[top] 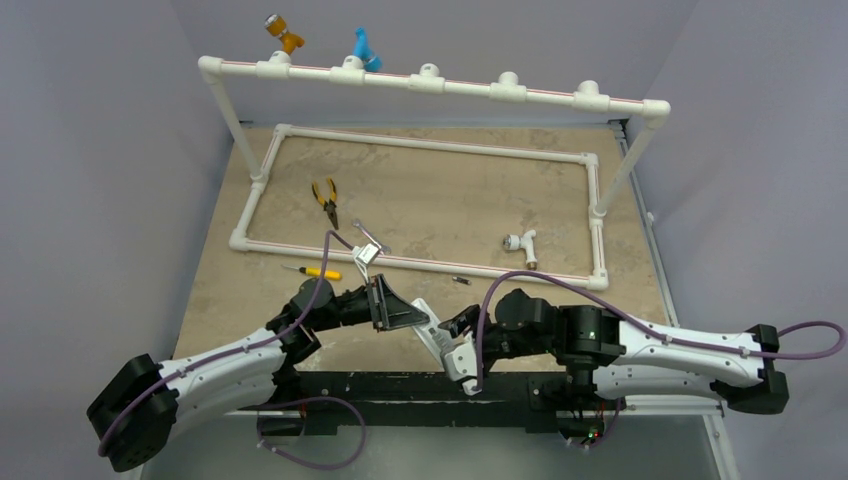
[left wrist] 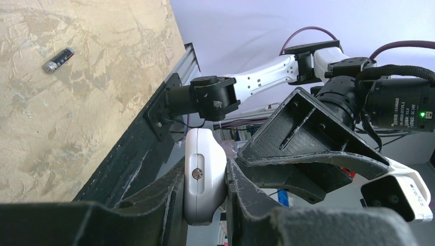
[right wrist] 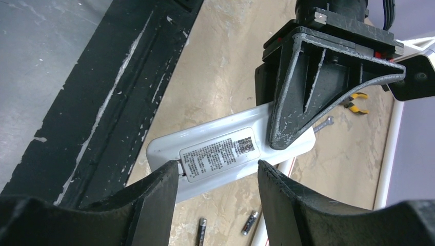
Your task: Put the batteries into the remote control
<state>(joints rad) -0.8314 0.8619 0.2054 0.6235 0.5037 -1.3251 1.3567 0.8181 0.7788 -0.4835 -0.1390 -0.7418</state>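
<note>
Left gripper (left wrist: 205, 210) is closed on the remote control (right wrist: 225, 148), clamping one end across its broad faces and holding it clear of the table (top: 450, 200) near the front edge. The remote's long axis runs from that grip rightward and nearward to the right gripper (right wrist: 219, 171). The right gripper's jaws stand partly apart over the labelled back of the handset and grasp nothing (one fingertip looks to touch the label's corner, but that cannot be confirmed). The recessed compartment cannot be made out in these views. Both batteries (right wrist: 250, 223) lie loose on the table, one just beside the near white pipe rail (top: 480, 268) and the other nearer the table's front edge. Judgement: the free right gripper is the better placed, and must reach farward and down, jaws set across a battery's long axis.
</note>
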